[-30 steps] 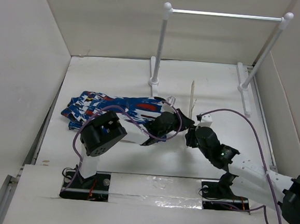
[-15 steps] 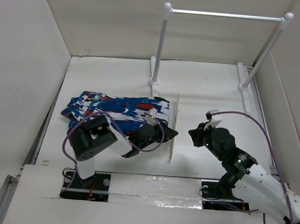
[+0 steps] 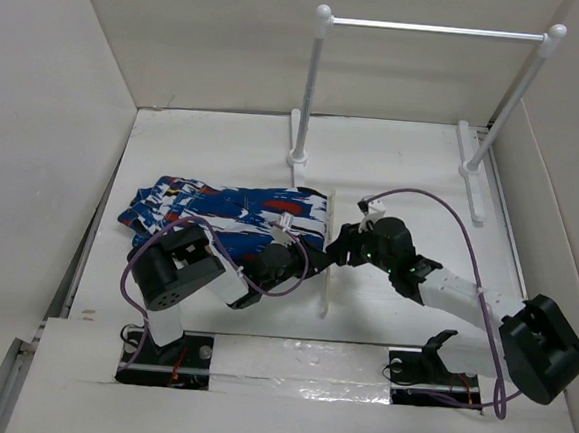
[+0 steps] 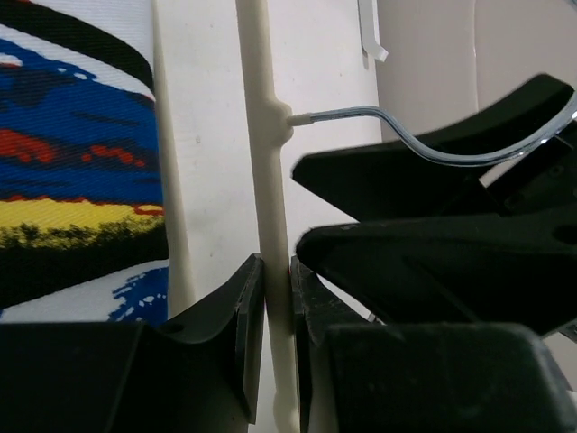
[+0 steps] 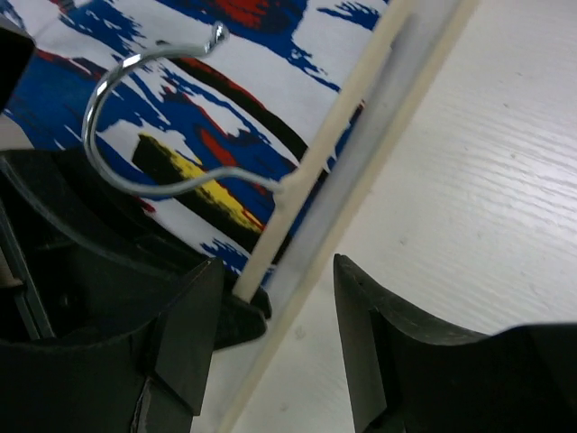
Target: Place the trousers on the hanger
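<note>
My left gripper (image 4: 277,271) is clamped on the hanger (image 3: 325,295). Both my pads are pressed flat against its thin cream bar, a little way along from where the wire hook (image 4: 397,135) leaves it. From above, the hanger shows edge-on as a slim pale stick. It runs from the near side toward the far side over the table (image 3: 414,166), and I grip it around its middle. My right gripper (image 5: 279,271) comes at the hanger from the hook side. Its fingers are spread apart, both on the hook side of the bar, with daylight showing between each finger and the bar (so nothing is pinched there). The hook curls out from the hanger toward that right gripper, on the side away from the cloth. The trousers (image 3: 220,206) lie spread on the table on the other side of the hanger. They are royal blue with white, red, black and yellow streaks, and their closest edge sits just beside the bar. They are not draped over it. Whether the hanger's lower edge rests on the table I cannot tell. The white rack (image 3: 435,29) stands well beyond the hanger's far end.
</note>
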